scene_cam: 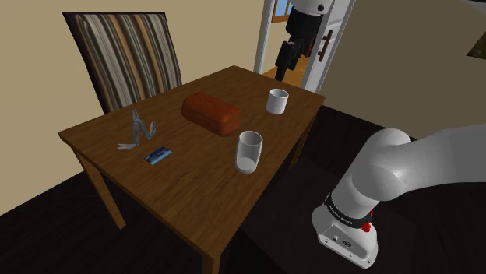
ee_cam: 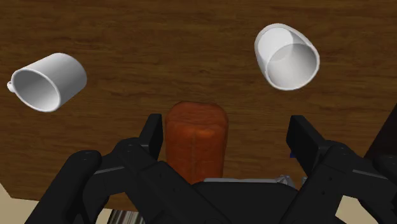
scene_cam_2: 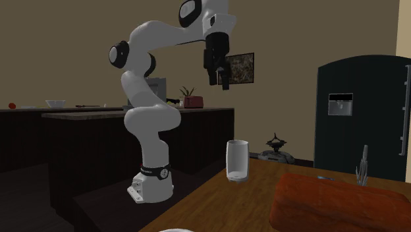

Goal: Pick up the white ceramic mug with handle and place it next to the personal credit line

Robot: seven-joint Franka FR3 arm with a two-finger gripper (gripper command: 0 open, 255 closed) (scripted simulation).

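A white mug (scene_cam: 278, 100) stands upright near the table's far right corner in the shoulder view. In the wrist view the mug (ee_cam: 48, 81) shows a small handle on its outer side. A small blue card (scene_cam: 158, 156) lies flat near the table's front left, beside a grey multi-tool (scene_cam: 139, 131). My black gripper (scene_cam: 284, 58) hangs high by the table's right edge, between the mug and the glass. The gripper (ee_cam: 227, 137) is open with nothing in it, fingers (ee_cam: 153, 130) well apart. From the second exterior view the gripper (scene_cam_2: 219, 78) is far above the tabletop.
A reddish-brown loaf (scene_cam: 211, 114) lies mid-table between mug and card. A tall clear glass (scene_cam: 249, 151) stands near the table's right edge. A striped chair (scene_cam: 125, 54) is behind the wooden table (scene_cam: 195, 194). My stand (scene_cam: 346, 233) is on the floor at the right.
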